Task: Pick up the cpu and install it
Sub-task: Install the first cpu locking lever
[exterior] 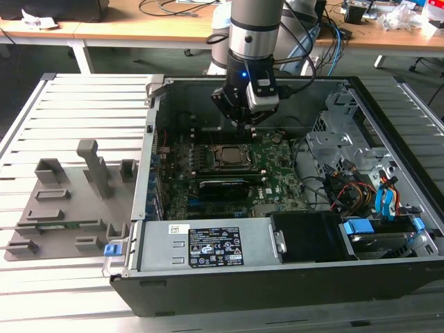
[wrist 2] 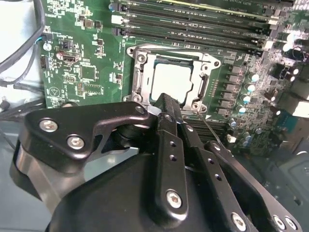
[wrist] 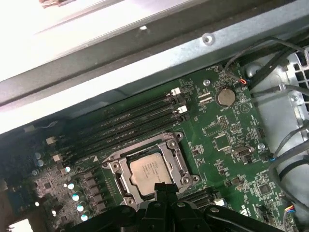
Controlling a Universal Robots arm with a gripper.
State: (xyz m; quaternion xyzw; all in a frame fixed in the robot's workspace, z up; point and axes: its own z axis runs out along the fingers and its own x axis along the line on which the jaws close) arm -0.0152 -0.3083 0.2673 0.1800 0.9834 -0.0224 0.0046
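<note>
The cpu (exterior: 227,157) lies flat in the socket frame (exterior: 229,168) on the green motherboard inside the open computer case. Its pale metal top (wrist 2: 171,79) shows inside the frame in both wrist views, as does the cpu (wrist: 147,171) itself. My gripper (exterior: 243,122) hangs just above the far edge of the socket. Both black fingers (wrist 2: 164,121) meet at one tip, shut, with nothing between them. In the first wrist view the gripper (wrist: 162,186) points at the socket's rim beside the cpu.
A grey fixture tray (exterior: 62,201) lies at the exterior view's left of the case. The power supply (exterior: 208,246) and a drive bay with blue clips (exterior: 378,232) line the near side. Memory slots (wrist: 130,121) and cable bundles (exterior: 333,187) flank the socket.
</note>
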